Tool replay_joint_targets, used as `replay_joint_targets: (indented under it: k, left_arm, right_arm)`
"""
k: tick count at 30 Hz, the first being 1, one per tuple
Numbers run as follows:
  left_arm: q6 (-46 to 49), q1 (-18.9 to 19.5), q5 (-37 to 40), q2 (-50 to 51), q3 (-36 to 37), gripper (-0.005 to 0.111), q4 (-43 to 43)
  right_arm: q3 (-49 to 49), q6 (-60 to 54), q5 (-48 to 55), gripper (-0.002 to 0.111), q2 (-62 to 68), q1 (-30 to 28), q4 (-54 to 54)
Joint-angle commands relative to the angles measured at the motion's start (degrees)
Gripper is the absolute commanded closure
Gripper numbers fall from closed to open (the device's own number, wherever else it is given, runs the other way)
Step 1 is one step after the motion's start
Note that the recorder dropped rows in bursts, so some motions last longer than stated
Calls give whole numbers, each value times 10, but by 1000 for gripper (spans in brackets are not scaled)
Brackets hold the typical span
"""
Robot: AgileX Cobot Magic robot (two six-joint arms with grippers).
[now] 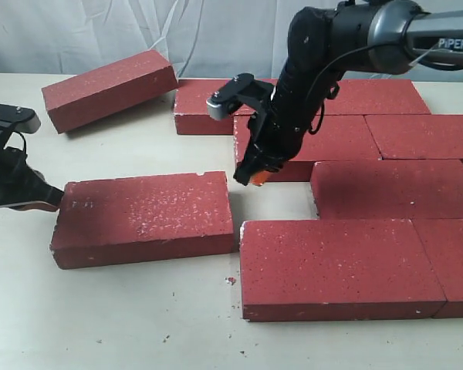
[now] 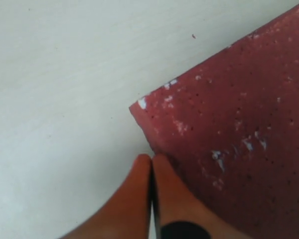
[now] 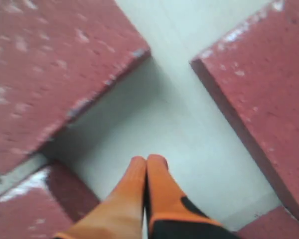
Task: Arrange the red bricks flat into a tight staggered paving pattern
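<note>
Red bricks (image 1: 355,154): most lie flat at right on the bench (image 1: 139,324) in staggered rows, long axes left–right. A loose brick (image 1: 143,218) lies flat near left, long axis left–right, right end slightly farther; a stray brick (image 1: 108,89) sits askew far left. Left tool (image 1: 50,203), tips pressed together, touches the loose brick's left end; right tool (image 1: 255,176), likewise pressed together, empty, points into the gap beside the rows.

Black cabled arms (image 1: 309,69) carry orange, perhaps rubber, fingertips (image 3: 162,186).
</note>
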Motion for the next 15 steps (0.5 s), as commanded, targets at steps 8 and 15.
replay_joint_targets:
  k: [8,15]
  left_arm:
    - [91,-2,9,1,-8,107,-92]
    - [76,8,-12,1,-8,107,-73]
  right_arm:
    - [16,-194,96,109,-32,66,197]
    - [16,-215,90,109,-16,142,138]
